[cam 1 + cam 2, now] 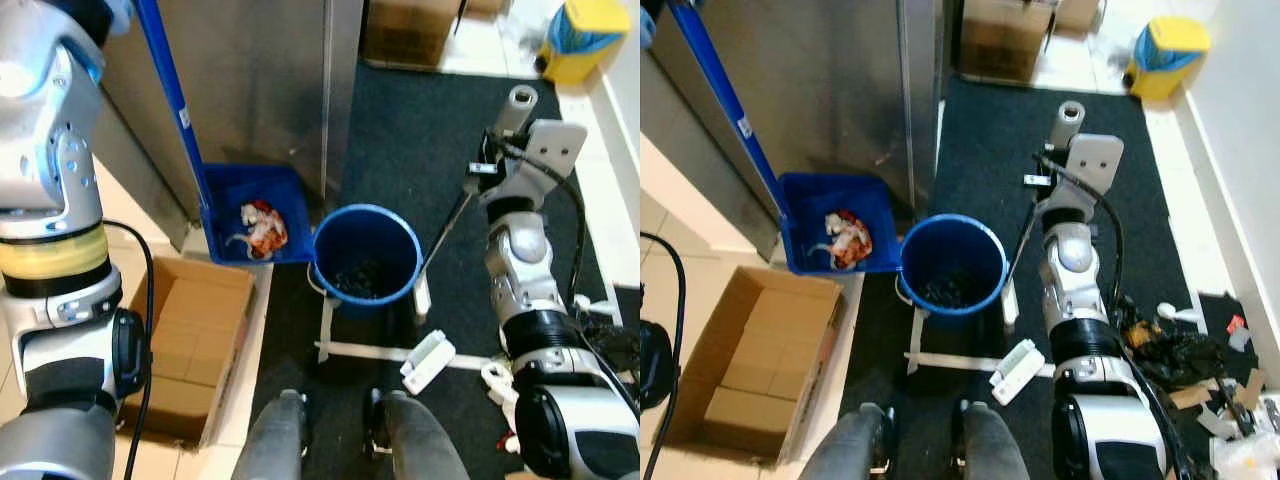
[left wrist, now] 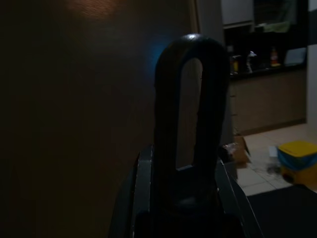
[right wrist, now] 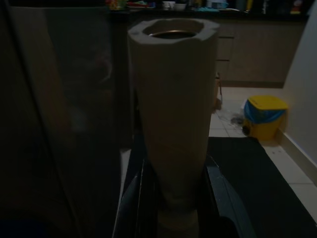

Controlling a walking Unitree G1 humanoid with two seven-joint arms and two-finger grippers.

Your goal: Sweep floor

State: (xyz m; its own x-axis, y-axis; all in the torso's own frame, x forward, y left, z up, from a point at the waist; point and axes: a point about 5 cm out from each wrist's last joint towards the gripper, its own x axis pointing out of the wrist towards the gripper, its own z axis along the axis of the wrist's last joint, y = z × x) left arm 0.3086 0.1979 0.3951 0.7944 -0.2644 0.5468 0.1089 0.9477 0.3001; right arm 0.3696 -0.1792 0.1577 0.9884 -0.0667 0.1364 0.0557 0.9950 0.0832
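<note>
Right gripper (image 3: pixel 173 198) clenches broom handle (image 3: pixel 173 109), upright; left gripper (image 2: pixel 183 198) clenches dustpan handle (image 1: pixel 172 95).

Cardboard box (image 1: pixel 190 340), yellow bin (image 1: pixel 583 38)

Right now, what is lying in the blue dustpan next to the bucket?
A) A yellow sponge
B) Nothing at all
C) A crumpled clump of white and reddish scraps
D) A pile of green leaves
C: the blue dustpan, which sits beside the blue bucket, has a crumpled clump of white and reddish scraps lying in it.
</note>
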